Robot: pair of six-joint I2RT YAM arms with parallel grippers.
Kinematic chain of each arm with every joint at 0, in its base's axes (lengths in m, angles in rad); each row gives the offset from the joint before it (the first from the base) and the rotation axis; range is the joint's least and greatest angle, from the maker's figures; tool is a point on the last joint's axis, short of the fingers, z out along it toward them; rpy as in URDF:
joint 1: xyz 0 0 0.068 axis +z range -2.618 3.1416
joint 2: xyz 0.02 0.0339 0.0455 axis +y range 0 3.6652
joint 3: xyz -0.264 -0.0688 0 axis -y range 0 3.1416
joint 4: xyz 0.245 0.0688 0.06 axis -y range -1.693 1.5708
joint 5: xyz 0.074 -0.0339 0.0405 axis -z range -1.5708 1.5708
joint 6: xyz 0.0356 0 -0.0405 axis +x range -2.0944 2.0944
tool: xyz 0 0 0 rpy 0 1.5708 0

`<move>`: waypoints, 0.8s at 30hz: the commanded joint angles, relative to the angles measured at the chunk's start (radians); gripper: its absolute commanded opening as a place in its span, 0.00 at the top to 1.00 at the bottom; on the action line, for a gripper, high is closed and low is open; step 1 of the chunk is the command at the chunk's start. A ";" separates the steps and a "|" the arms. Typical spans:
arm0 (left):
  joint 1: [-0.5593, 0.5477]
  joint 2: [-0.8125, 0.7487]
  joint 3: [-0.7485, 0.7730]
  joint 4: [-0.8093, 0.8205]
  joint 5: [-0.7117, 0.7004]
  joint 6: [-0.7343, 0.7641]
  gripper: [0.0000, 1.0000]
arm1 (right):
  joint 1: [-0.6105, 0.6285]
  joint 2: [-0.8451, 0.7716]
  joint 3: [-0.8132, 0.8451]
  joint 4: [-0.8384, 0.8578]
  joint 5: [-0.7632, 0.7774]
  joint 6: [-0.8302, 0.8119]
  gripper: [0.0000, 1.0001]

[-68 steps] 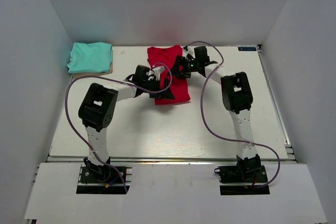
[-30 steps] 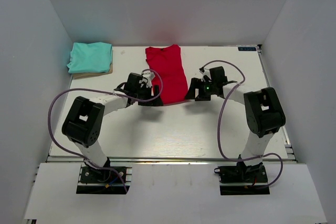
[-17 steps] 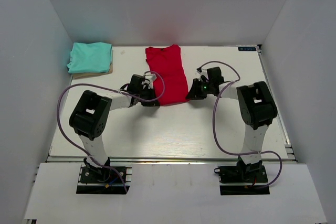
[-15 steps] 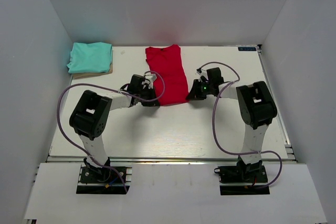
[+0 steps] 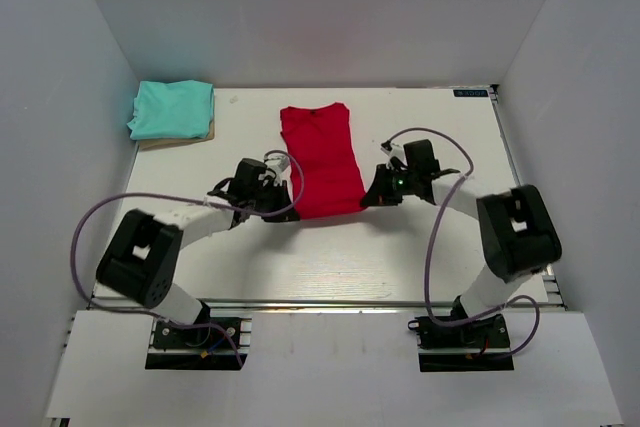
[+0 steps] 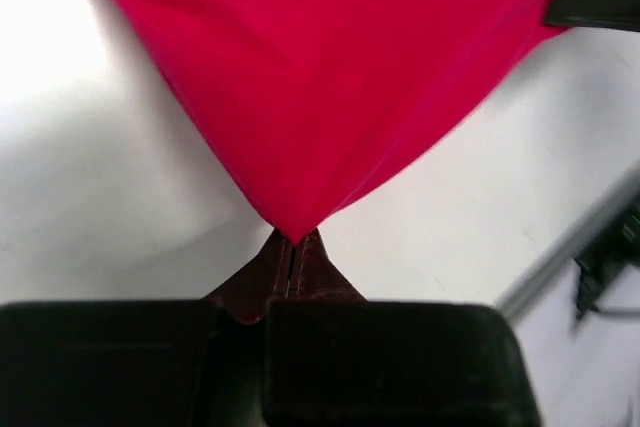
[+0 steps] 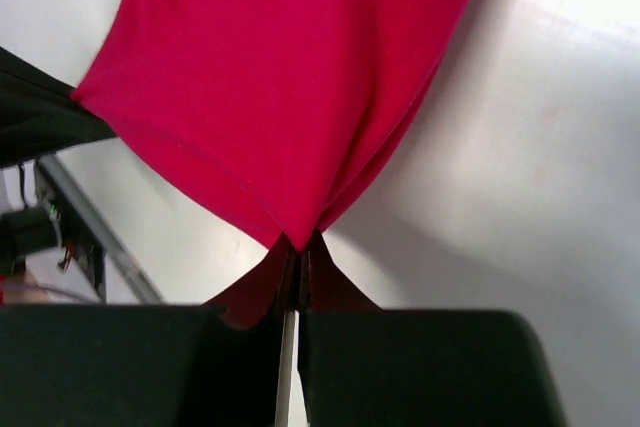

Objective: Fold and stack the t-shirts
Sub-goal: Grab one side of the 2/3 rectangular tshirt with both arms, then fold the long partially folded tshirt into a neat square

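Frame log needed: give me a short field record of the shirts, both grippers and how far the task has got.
red t-shirt: long narrow strip, lying mid-table
teal t-shirt: folded rectangle, far left corner, apart from the red one
left gripper: shut on the red t-shirt's near left corner
right gripper: shut on its near right corner
stage: red t-shirt not yet folded short or stacked

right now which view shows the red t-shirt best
The top external view: the red t-shirt shows in nearly full outline. The wrist views show only a corner each, pinched by the left hand and right hand.
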 commanded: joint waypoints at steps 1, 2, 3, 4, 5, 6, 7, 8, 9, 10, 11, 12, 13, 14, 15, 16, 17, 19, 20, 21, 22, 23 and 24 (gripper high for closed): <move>-0.020 -0.158 -0.056 -0.098 0.067 -0.037 1.00 | -0.003 -0.149 -0.083 -0.126 0.009 -0.022 1.00; -0.020 -0.188 -0.066 -0.118 0.083 -0.037 1.00 | 0.000 -0.199 -0.102 -0.141 0.006 -0.021 1.00; -0.030 -0.251 -0.066 -0.144 0.083 -0.037 1.00 | 0.002 -0.225 -0.139 -0.178 -0.005 -0.027 1.00; -0.031 -0.277 -0.056 -0.220 0.083 -0.022 1.00 | 0.006 -0.292 -0.148 -0.216 -0.011 -0.027 1.00; -0.040 -0.328 -0.028 -0.260 0.083 -0.004 1.00 | 0.014 -0.314 -0.162 -0.255 -0.017 -0.024 1.00; -0.040 -0.351 -0.010 -0.302 0.083 0.007 1.00 | 0.015 -0.335 -0.160 -0.275 -0.034 -0.027 1.00; -0.040 -0.370 0.021 -0.358 0.083 0.007 1.00 | 0.014 -0.398 -0.153 -0.334 -0.037 -0.031 1.00; -0.040 -0.386 0.036 -0.376 0.106 0.018 1.00 | 0.020 -0.420 -0.145 -0.359 -0.037 -0.036 1.00; -0.040 -0.399 0.048 -0.387 0.126 0.029 1.00 | 0.021 -0.435 -0.106 -0.374 -0.040 -0.044 1.00; -0.040 -0.408 0.070 -0.396 0.149 0.029 1.00 | 0.020 -0.460 -0.090 -0.438 -0.039 -0.060 1.00; -0.040 -0.408 0.082 -0.405 0.162 0.029 1.00 | 0.023 -0.474 -0.055 -0.457 -0.052 -0.082 1.00; -0.040 -0.408 0.094 -0.405 0.172 0.029 1.00 | 0.023 -0.480 -0.036 -0.473 -0.060 -0.099 1.00; -0.040 -0.408 0.120 -0.429 0.172 0.029 1.00 | 0.020 -0.480 0.014 -0.518 -0.066 -0.100 1.00; -0.040 -0.408 0.131 -0.430 0.163 0.029 1.00 | 0.021 -0.477 0.028 -0.528 -0.084 -0.111 1.00; -0.040 -0.408 0.157 -0.448 0.144 0.029 1.00 | 0.020 -0.465 0.053 -0.549 -0.092 -0.116 1.00; -0.040 -0.399 0.170 -0.474 0.129 0.029 1.00 | 0.018 -0.457 0.079 -0.559 -0.109 -0.116 1.00; -0.031 -0.399 0.182 -0.483 0.094 0.029 1.00 | 0.017 -0.448 0.093 -0.569 -0.129 -0.119 1.00; -0.018 -0.388 0.213 -0.483 0.059 0.029 1.00 | 0.015 -0.414 0.143 -0.574 -0.152 -0.123 1.00; -0.018 -0.374 0.213 -0.483 0.043 0.029 1.00 | 0.014 -0.394 0.159 -0.575 -0.157 -0.122 1.00; -0.018 -0.365 0.239 -0.467 0.026 0.029 1.00 | 0.012 -0.371 0.194 -0.577 -0.157 -0.113 1.00; -0.018 -0.342 0.248 -0.453 -0.001 0.017 1.00 | 0.014 -0.362 0.212 -0.577 -0.151 -0.107 1.00; -0.018 -0.327 0.257 -0.427 -0.001 0.003 1.00 | 0.014 -0.333 0.240 -0.579 -0.147 -0.097 1.00; -0.018 -0.309 0.277 -0.413 -0.011 0.003 1.00 | 0.011 -0.299 0.273 -0.586 -0.140 -0.097 1.00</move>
